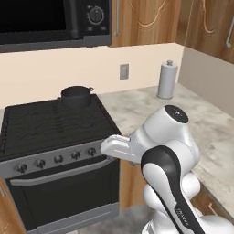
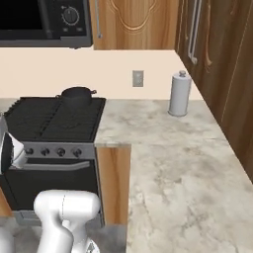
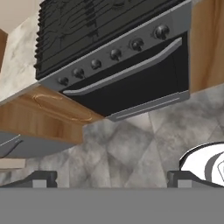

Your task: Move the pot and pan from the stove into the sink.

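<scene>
The black pot [image 1: 77, 95] [image 2: 76, 96] stands upright on the back right corner of the stove [image 1: 45, 123] [image 2: 52, 118]. In the hand view my gripper [image 3: 113, 180] is open, its fingertips [image 3: 41, 179] far apart with nothing between them. It looks at the stove's [image 3: 87, 30] knob panel, the oven door and the floor. My white hand [image 1: 115, 147] hangs in front of the knob panel's right end, well below and in front of the pot. The pan and the sink are out of view.
A black microwave [image 1: 55, 20] hangs above the stove. The marble counter [image 2: 173, 163] runs right of the stove and turns along the right wall. A paper towel roll [image 1: 167, 80] [image 2: 179, 94] stands at its back. Wooden cabinets [image 2: 133, 22] line the walls.
</scene>
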